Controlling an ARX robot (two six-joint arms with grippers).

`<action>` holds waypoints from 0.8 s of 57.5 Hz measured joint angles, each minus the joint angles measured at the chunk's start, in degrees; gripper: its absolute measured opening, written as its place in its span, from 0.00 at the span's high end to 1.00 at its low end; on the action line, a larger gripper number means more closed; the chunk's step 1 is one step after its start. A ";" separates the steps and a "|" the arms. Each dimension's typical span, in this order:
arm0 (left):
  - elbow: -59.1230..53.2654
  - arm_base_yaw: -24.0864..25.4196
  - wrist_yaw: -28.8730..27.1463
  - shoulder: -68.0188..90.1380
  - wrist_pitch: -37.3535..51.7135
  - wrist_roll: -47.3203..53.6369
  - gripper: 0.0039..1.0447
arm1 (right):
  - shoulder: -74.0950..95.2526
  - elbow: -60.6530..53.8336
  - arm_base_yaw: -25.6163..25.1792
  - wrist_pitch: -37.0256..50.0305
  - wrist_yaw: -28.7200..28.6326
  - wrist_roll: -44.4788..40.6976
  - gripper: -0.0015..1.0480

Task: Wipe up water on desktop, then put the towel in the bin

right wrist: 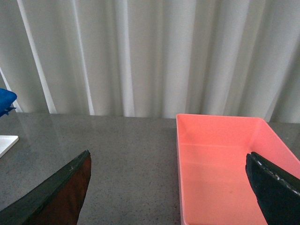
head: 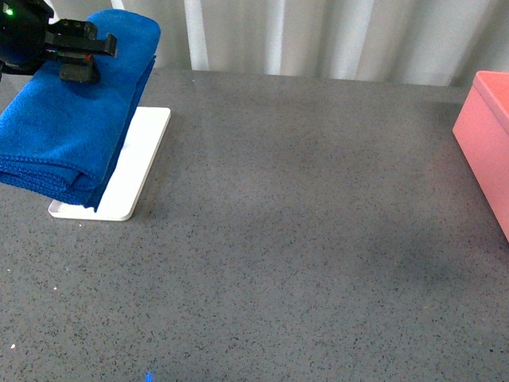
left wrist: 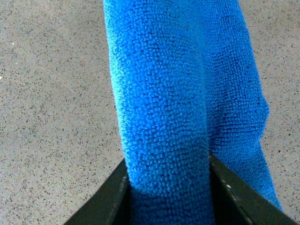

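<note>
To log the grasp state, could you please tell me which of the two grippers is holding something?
The left gripper: its jaws are shut on a fold of the towel. The right gripper is open and empty, facing the bin.

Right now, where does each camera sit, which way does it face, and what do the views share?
Front view: on the body, facing forward across the desktop; left gripper, shut on the towel, shows far left, the bin far right.
Left wrist view: on the left wrist, looking along its fingers at the clamped towel.
Right wrist view: on the right wrist, facing the bin and curtain; right gripper open.
Shared: front and right wrist views both show the bin.
</note>
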 joint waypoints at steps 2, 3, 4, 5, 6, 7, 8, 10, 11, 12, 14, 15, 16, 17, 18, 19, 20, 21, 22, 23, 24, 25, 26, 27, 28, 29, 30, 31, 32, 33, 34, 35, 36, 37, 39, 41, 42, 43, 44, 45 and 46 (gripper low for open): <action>-0.04 0.20 0.50 -0.02 0.15 -0.22 0.65 | 0.00 0.00 0.00 0.00 0.00 0.00 0.07; -0.15 0.33 0.52 -0.11 0.52 -0.48 0.68 | 0.00 0.00 0.00 0.00 0.00 0.00 0.07; -0.22 0.35 0.46 -0.13 0.76 -0.52 0.70 | 0.00 0.02 0.00 0.02 0.00 0.00 0.07; -0.37 0.44 0.57 -0.28 1.09 -0.72 0.73 | 0.00 0.00 0.00 0.02 0.00 0.00 0.07; -0.44 0.44 0.81 -0.35 1.16 -0.85 0.75 | 0.00 0.02 0.00 0.02 0.00 0.00 0.07; -0.55 0.46 1.22 -0.59 1.25 -0.83 0.78 | 0.00 0.02 0.00 0.00 0.00 0.00 0.07; -0.63 0.46 1.57 -0.74 1.38 -0.87 0.79 | 0.00 0.00 0.00 0.00 0.00 0.00 0.07; -1.07 0.46 2.71 -1.11 2.14 -0.92 0.84 | 0.00 0.00 0.00 0.02 0.00 0.00 0.07; -1.20 0.46 2.82 -1.20 2.43 -1.03 0.86 | 0.00 0.02 0.00 0.02 -0.02 0.00 0.07; -1.36 0.44 3.13 -1.40 2.67 -1.18 0.89 | 0.00 0.00 0.00 0.02 -0.02 0.00 0.07; -1.46 0.42 3.69 -1.64 2.78 -1.36 0.93 | 0.00 0.02 0.00 0.00 0.00 0.00 0.07; -1.53 0.39 3.91 -1.77 2.86 -1.55 0.94 | 0.00 0.00 0.00 0.00 -0.02 0.00 0.07; -1.68 0.39 4.31 -1.95 3.06 -1.77 0.96 | 0.00 0.00 0.00 0.00 -0.02 0.00 0.07; -1.73 0.39 4.50 -2.03 3.15 -1.90 0.96 | 0.00 0.00 0.00 0.00 -0.02 0.00 0.07; -1.84 0.39 4.85 -2.19 3.37 -2.27 0.96 | 0.00 0.02 0.00 0.00 0.00 0.00 0.07; -1.88 0.39 5.01 -2.32 3.43 -2.36 0.96 | 0.00 0.00 0.00 0.00 0.00 0.00 0.07; -1.97 0.39 5.46 -2.58 3.54 -2.62 0.96 | 0.00 0.00 0.00 0.02 0.00 0.00 0.07; -2.01 0.39 5.66 -2.75 3.61 -2.67 0.96 | 0.00 0.00 0.00 0.02 0.00 0.00 0.07; -2.16 0.39 6.05 -3.08 3.80 -2.93 0.96 | 0.00 0.00 0.00 0.00 0.00 0.00 0.07; -2.25 0.39 6.27 -3.26 3.98 -3.08 0.96 | 0.00 0.00 0.00 0.00 0.00 0.00 0.07; -2.51 0.39 6.69 -3.76 4.59 -3.39 0.96 | 0.00 0.00 0.00 0.00 0.00 0.00 0.07; -2.67 0.39 6.95 -4.02 4.94 -3.69 0.96 | 0.00 0.00 0.00 0.00 0.00 0.00 0.07; -2.95 0.39 7.52 -4.42 5.66 -3.98 0.96 | 0.00 0.02 0.00 0.00 0.00 0.00 0.07; -3.08 0.39 7.78 -4.74 5.92 -4.04 0.96 | 0.00 0.02 0.00 0.02 0.00 0.00 0.07; -3.30 0.39 8.59 -5.55 6.32 -4.35 0.96 | 0.00 0.00 0.00 0.00 0.00 0.00 0.07; -3.41 0.35 9.09 -6.23 6.36 -4.59 0.96 | 0.00 0.02 0.00 0.00 -0.02 0.00 0.07; -3.52 0.28 9.40 -6.91 6.36 -4.81 0.96 | 0.00 0.00 0.00 0.00 0.00 0.02 0.07; -3.61 0.22 9.84 -7.26 6.36 -5.05 0.96 | 0.00 0.02 0.00 0.02 -0.02 0.00 0.07; -3.76 0.15 10.29 -8.00 6.38 -5.29 0.96 | 0.00 0.02 0.00 0.02 -0.02 0.00 0.07; -3.96 0.11 11.08 -8.74 6.49 -5.53 0.96 | 0.00 0.02 0.00 0.00 -0.02 0.00 0.07; -4.04 0.09 11.43 -9.09 6.58 -5.62 0.96 | 0.00 0.00 0.00 0.02 0.00 0.00 0.07; -4.20 0.02 11.98 -9.79 6.69 -5.90 0.96 | 0.00 0.00 0.00 0.00 0.00 0.00 0.07; -4.31 -0.13 12.37 -10.51 6.69 -6.19 0.96 | 0.00 0.00 0.00 0.00 0.00 0.00 0.07; -4.35 -0.22 12.81 -10.86 6.69 -6.49 0.96 | 0.00 0.00 0.00 0.00 0.00 0.02 0.07; -4.59 -0.52 13.99 -12.00 6.69 -7.17 0.96 | 0.00 0.00 0.00 0.00 0.00 0.00 0.07; -5.09 -1.16 15.85 -13.62 6.69 -7.93 0.96 | 0.00 0.02 0.00 0.00 0.00 0.00 0.07; -5.25 -1.36 16.35 -13.99 6.69 -8.41 0.96 | 0.00 0.00 0.00 0.00 0.00 0.00 0.07; -5.62 -1.81 17.44 -14.84 6.73 -8.85 0.96 | 0.00 0.02 0.00 0.00 0.00 0.00 0.07; -5.84 -2.05 18.01 -15.28 6.78 -9.20 0.96 | 0.00 0.02 0.00 0.00 0.00 0.00 0.07; -6.36 -2.60 19.19 -16.17 7.06 -9.86 0.96 | 0.00 0.02 0.00 0.00 0.00 0.00 0.07; -7.02 -3.19 20.46 -17.14 7.54 -10.47 0.96 | 0.00 0.00 0.00 0.02 0.00 0.00 0.07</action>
